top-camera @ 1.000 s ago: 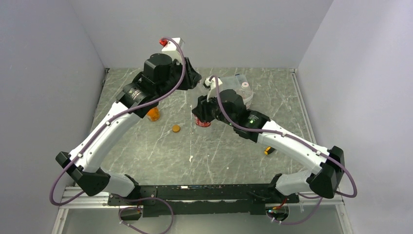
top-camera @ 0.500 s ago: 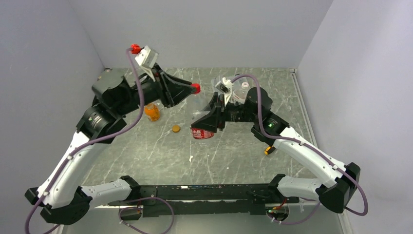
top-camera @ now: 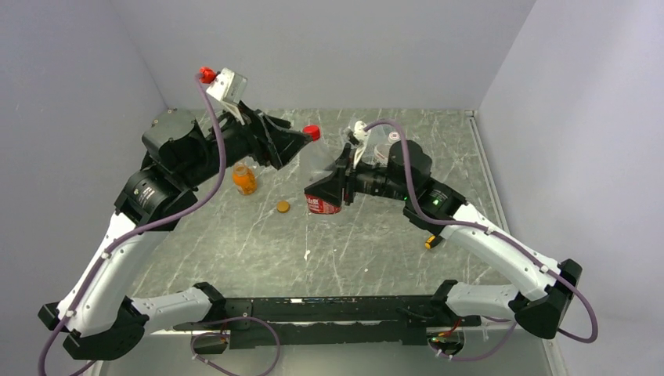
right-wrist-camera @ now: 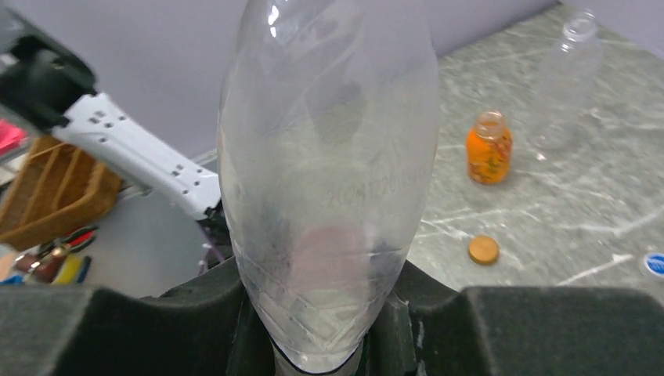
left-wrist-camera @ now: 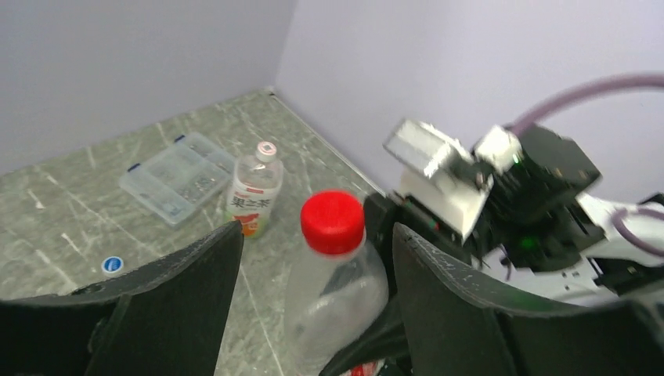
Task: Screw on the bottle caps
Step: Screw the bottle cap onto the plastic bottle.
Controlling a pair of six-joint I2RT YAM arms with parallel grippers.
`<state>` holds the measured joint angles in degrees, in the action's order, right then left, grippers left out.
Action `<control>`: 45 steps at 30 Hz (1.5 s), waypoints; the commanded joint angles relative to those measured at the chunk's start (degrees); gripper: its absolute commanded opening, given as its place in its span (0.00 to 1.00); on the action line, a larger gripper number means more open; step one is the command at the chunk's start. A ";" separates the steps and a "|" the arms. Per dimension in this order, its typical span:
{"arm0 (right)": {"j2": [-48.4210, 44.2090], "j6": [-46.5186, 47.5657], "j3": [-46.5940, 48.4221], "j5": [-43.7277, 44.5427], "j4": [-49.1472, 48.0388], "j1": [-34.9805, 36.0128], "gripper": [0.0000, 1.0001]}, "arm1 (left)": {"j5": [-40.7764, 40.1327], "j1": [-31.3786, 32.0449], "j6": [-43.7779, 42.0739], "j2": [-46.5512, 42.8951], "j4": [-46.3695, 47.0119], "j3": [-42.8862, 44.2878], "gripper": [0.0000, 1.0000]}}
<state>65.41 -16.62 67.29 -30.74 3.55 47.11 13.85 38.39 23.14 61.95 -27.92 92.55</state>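
**Top view, read left to right.** The left gripper (top-camera: pixel 300 143) reaches in from 9 o'clock toward the bottle neck. In the left wrist view its two fingers (left-wrist-camera: pixel 180 298) stand spread, one on each side of the red cap (left-wrist-camera: pixel 333 222). A gap shows on both sides, so the gripper is open and grips nothing. This placement suits closing on the cap to turn it.

On the table (top-camera: pixel 235 243) below it, the squat bottle (top-camera: pixel 245 180) stands upright with its neck uncapped. The orange cap (top-camera: pixel 283 207) lies flat near it, toward 4 o'clock and not touching.

The red-labelled bottle (top-camera: pixel 321 176) sits near the centre of the workspace and appears lifted clear of the table. The red cap rests on its neck, but whether the thread is engaged cannot be told. In the top view the bottle's long axis runs nearly from 6 o'clock to 12 o'clock, leaning slightly toward 11. The cap end points away from the arm bases and the label end lies nearer them.

The right gripper (top-camera: pixel 333 189) comes in from 3 o'clock and is clamped on the bottle's lower body. The right wrist view shows the clear wall pinched between both pads. This grip likely braces the bottle against rotation and presents its neck to the other arm.
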 commanded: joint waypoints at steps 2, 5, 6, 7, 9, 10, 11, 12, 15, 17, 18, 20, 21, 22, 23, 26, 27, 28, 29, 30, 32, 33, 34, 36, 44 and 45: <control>2.13 4.08 4.33 22.22 4.92 5.52 0.19 | -8.46 0.10 -0.85 3.16 -0.52 4.83 0.71; 3.48 3.97 5.30 29.31 5.40 7.27 0.19 | -10.75 0.10 -0.52 6.50 -2.83 7.45 0.68; 3.76 3.92 5.51 31.10 5.29 7.83 0.19 | -11.77 0.09 -0.06 7.28 -3.51 8.00 0.66; 4.03 3.88 5.61 33.06 5.12 8.19 0.19 | -12.72 0.10 0.13 7.98 -4.05 8.54 0.64; 4.66 3.73 5.89 35.18 5.10 8.55 0.19 | -13.71 0.08 0.70 9.04 -5.28 9.23 0.62; 4.94 3.75 6.00 35.90 5.10 8.86 0.19 | -14.59 0.15 0.88 9.54 -5.70 9.42 0.61; 5.32 3.85 6.13 36.31 5.19 9.01 0.19 | -15.87 0.18 1.06 10.08 -6.23 9.73 0.60; 5.51 3.90 6.18 36.88 5.19 9.09 0.19 | -16.58 0.19 1.11 10.64 -7.04 10.14 0.60; 6.08 4.05 6.40 37.47 4.88 9.29 0.18 | -17.12 0.19 1.35 11.69 -7.44 9.99 0.59; 6.71 4.18 6.66 37.59 4.96 9.31 0.18 | -16.63 0.19 1.53 11.86 -6.86 8.94 0.58; 6.94 4.22 6.77 37.79 5.10 9.31 0.18 | -16.48 0.19 1.70 11.92 -6.76 8.57 0.57; 7.27 4.31 6.80 37.86 5.22 9.30 0.18 | -16.23 0.19 1.97 12.01 -6.46 7.89 0.54; 7.32 4.32 6.70 38.03 5.24 9.31 0.18 | -16.03 0.19 2.14 11.90 -6.26 7.50 0.54; 7.35 4.24 6.57 38.30 5.08 9.30 0.18 | -15.86 0.18 2.36 11.88 -6.18 7.25 0.54; 7.39 4.15 6.40 38.49 4.99 9.31 0.18 | -15.79 0.19 2.50 11.92 -6.37 7.25 0.56; 7.39 4.14 6.35 38.78 4.74 9.31 0.18 | -15.51 0.19 2.93 11.98 -6.53 7.02 0.59; 7.45 4.14 6.44 38.62 4.78 9.31 0.18 | -15.63 0.18 3.11 11.90 -6.53 6.83 0.59; 7.53 4.22 6.59 38.57 4.92 9.30 0.18 | -15.76 0.19 3.14 11.88 -6.57 6.71 0.58; 7.71 4.23 6.75 38.50 5.00 9.31 0.18 | -15.78 0.19 3.22 11.87 -6.61 6.68 0.57; 7.78 4.30 6.84 38.41 5.16 9.31 0.18 | -15.78 0.19 3.23 11.94 -6.52 6.55 0.56; 7.96 4.40 6.89 38.39 5.32 9.30 0.18 | -15.62 0.19 3.44 11.96 -6.25 6.42 0.55; 8.00 4.47 6.94 38.39 5.35 9.31 0.18 | -15.39 0.19 3.49 12.04 -6.12 6.26 0.54; 8.04 4.49 7.02 38.39 5.43 9.32 0.18 | -15.23 0.19 3.57 12.26 -6.16 6.32 0.54; 8.14 4.49 7.13 38.47 5.57 9.31 0.18 | -15.04 0.19 3.81 12.60 -6.47 6.45 0.53; 8.14 5.01 7.39 37.24 5.90 9.31 0.17 | -14.60 0.19 4.29 12.64 -5.97 5.78 0.47; 7.96 5.06 7.27 37.00 5.69 9.31 0.17 | -14.56 0.19 4.29 12.66 -5.96 5.68 0.46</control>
<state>74.04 -12.91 71.64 6.72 11.62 56.21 -1.19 38.48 26.83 74.52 -34.89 98.43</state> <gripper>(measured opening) 0.377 0.472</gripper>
